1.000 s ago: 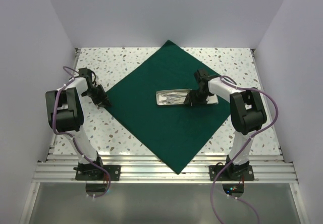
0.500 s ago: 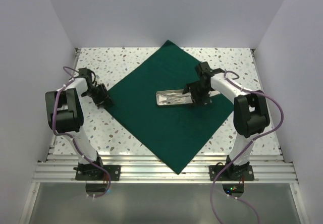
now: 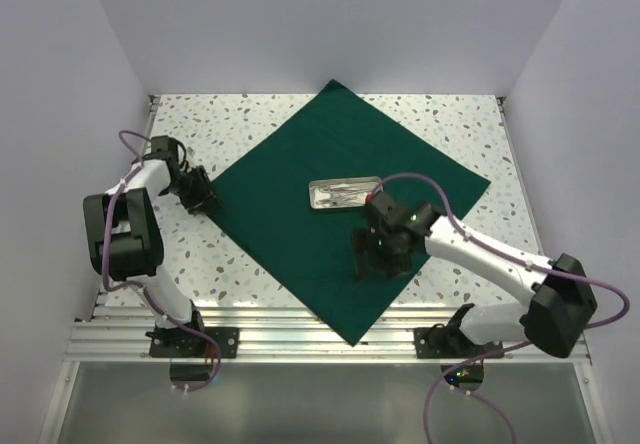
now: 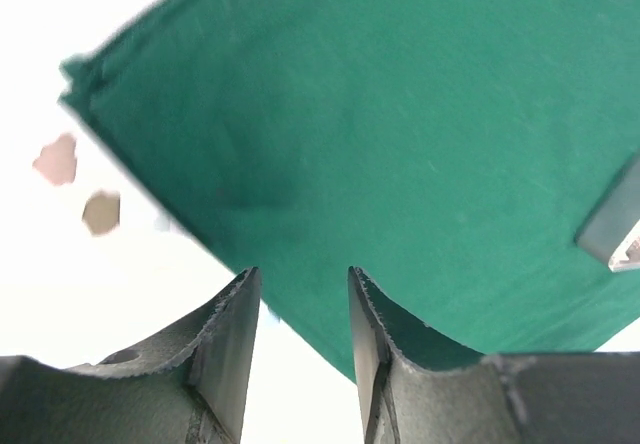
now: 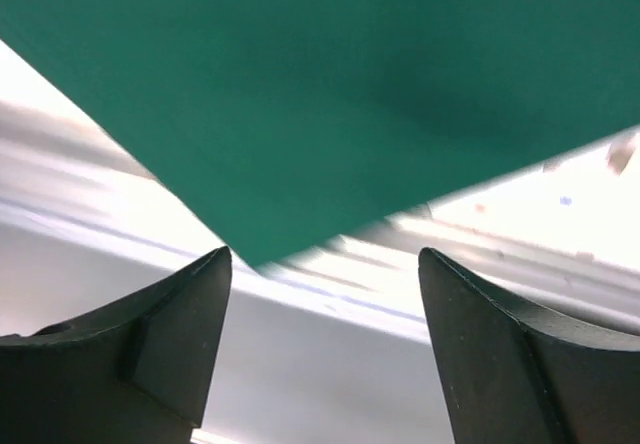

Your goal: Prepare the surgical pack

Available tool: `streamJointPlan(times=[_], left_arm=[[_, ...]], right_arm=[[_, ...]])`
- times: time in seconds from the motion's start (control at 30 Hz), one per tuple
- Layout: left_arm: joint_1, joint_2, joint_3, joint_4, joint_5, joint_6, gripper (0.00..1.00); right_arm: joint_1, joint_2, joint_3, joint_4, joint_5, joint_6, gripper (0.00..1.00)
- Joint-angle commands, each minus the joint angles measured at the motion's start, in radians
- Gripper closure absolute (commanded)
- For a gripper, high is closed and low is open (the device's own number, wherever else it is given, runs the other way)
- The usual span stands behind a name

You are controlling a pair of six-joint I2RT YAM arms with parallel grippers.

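drape: dark green cloth drape (image 3: pixel 300 234) lies flat as a diamond on the speckled table (image 3: pixel 470 124); top corner at upper centre of the top view, bottom corner overhanging the metal rails (image 3: pixel 260 339) at lower centre.
tray: shallow metal tray (image 3: pixel 343 193) sits on the drape just above frame centre, long side roughly left-right.
instruments: thin silver instruments (image 3: pixel 345 195) lie inside the tray; too small to count.
left gripper: my left gripper (image 3: pixel 208 200) is at the drape's left corner, left of centre in the top view. Can't tell if it touches the cloth.
left fingers: my left fingers (image 4: pixel 228 334) are parted by a narrow gap with nothing pinched; in the left wrist view the drape's edge runs just beyond the tips and the tray's end shows at the right edge.
right gripper: my right gripper (image 3: pixel 365 262) is over the lower half of the drape, below and slightly right of the tray, well apart from it; arm stretched in from lower right.
right fingers: my right fingers (image 5: pixel 165 334) are spread wide, holding nothing. The right wrist view shows the drape's bottom corner between them, with blurred pale rails past it.
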Motion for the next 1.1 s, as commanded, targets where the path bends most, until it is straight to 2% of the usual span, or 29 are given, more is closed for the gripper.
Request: streamJointPlan(times=[0.0, 0.07, 0.1, 0.17, 0.2, 0.3, 0.37, 0.67, 0.97, 1.07], left_arm=[[-0.001, -0.161, -0.031, 0.01, -0.027, 0.032, 0.55], [-0.001, -0.215, -0.044, 0.002, -0.023, 0.029, 0.55], [-0.002, -0.23, -0.05, -0.002, -0.012, 0.027, 0.56], [-0.002, -0.279, -0.07, -0.018, -0.014, 0.022, 0.56], [-0.002, -0.294, -0.077, -0.021, -0.017, 0.022, 0.56], [-0.002, -0.342, -0.106, -0.038, -0.026, 0.027, 0.56], [-0.002, -0.365, -0.117, -0.055, -0.034, 0.033, 0.57], [-0.001, -0.451, -0.152, -0.078, -0.015, 0.036, 0.56], [-0.001, -0.479, -0.208, -0.072, -0.006, 0.045, 0.56], [-0.002, -0.477, -0.214, -0.073, -0.009, 0.05, 0.56]], right_arm=[[0.19, -0.127, -0.169, 0.059, 0.013, 0.01, 0.22], [0.293, -0.165, -0.25, 0.118, 0.024, 0.072, 0.27], [0.4, -0.184, -0.268, 0.13, 0.05, 0.134, 0.29], [0.514, -0.175, -0.274, 0.164, 0.1, 0.187, 0.31], [0.61, -0.138, -0.263, 0.167, 0.146, 0.23, 0.31], [0.73, -0.017, -0.204, 0.184, 0.215, 0.294, 0.34], [0.769, 0.038, -0.148, 0.155, 0.259, 0.339, 0.35], [0.777, 0.177, -0.105, 0.213, 0.332, 0.325, 0.39], [0.775, 0.224, -0.131, 0.225, 0.366, 0.344, 0.52], [0.777, 0.224, -0.151, 0.216, 0.371, 0.358, 0.64]])
